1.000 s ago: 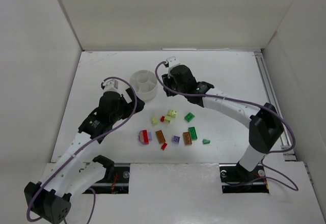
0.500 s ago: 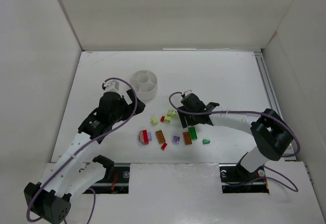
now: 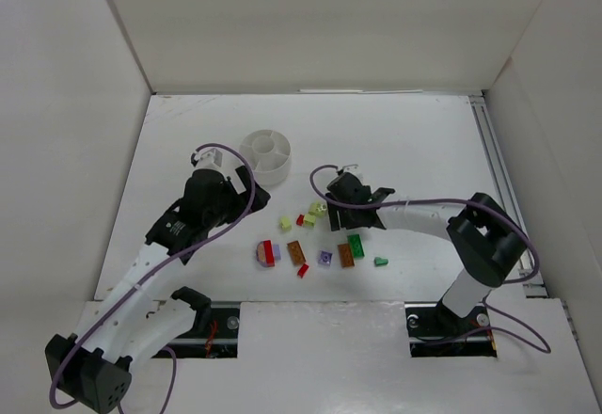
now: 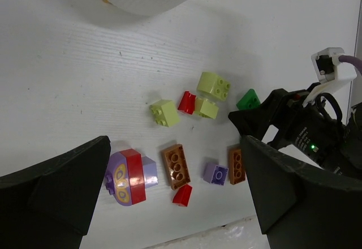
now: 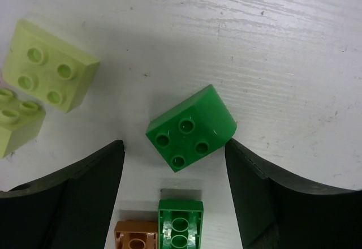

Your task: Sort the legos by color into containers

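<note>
Awaiting sorting: approx. a doz. legos (image 3: 296, 251) loose on desk (image 3: 404, 141), containers (image 3: 275, 175) look bare; right gripper (image 5: 172, 147) spread astride green lego (image 5: 189, 127), left gripper (image 4: 174, 147) spread, idle.

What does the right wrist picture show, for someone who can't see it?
A green brick with four studs lies on the white table between the right gripper's open fingers. Two pale yellow bricks sit upper left.

tub (image 3: 268, 175) behind legos (image 3: 296, 251), seemingly apart
</note>
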Controlling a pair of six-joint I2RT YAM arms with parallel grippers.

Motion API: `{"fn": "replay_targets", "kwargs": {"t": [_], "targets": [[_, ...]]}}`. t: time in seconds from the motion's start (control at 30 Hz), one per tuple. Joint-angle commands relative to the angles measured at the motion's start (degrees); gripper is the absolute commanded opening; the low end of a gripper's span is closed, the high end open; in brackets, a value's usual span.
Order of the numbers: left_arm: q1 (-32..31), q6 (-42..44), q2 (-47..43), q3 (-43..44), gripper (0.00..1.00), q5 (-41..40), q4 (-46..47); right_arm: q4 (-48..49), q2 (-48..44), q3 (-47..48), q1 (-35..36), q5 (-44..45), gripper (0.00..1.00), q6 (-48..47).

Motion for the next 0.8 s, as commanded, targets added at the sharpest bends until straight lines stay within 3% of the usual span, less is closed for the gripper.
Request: {"fn": "replay_targets", "kwargs": {"t": [0.0,0.17,0.23,0.37,0.5,0.63,0.77], "targets": [[-0.3,0.3,-1.9,1.1,1.0,0.2,1.1,0.0,2.1,1.5,0.4,1.0,0.77,6.4],[-0.3,0.3,-1.9,1.1,1.0,0.2,1.1,-4.6,5.0,2.8,0.4,2.4,0.71,14.1],[-0.3,0.3,-1.9,1.1,1.0,0.2,1.1,-6.4,5.8,3.4,0.4,4.0,0.55,14.7],[-0.3,0.3,-1.4,1.1,1.0,0.2,0.5,-9.9,6.4,5.0,1.8,5.7,0.35,15.3],[-0.3,0.3,-1.9,1.6,1.0,-0.9,0.5,-9.9,3.3,11.5,3.3,7.5,0.26,8.9],[-0.3,0.3,-2.5,1.6,1.0,-1.9,-0.1,-0.8,1.9,17.5,3.8,4.7,0.24,-5.8],[-0.3,0.3,-2.5,2.1,1.0,-2.5,-1.2,4.1,3.8,24.1,3.8,-0.2,0.22,-14.5]]}}
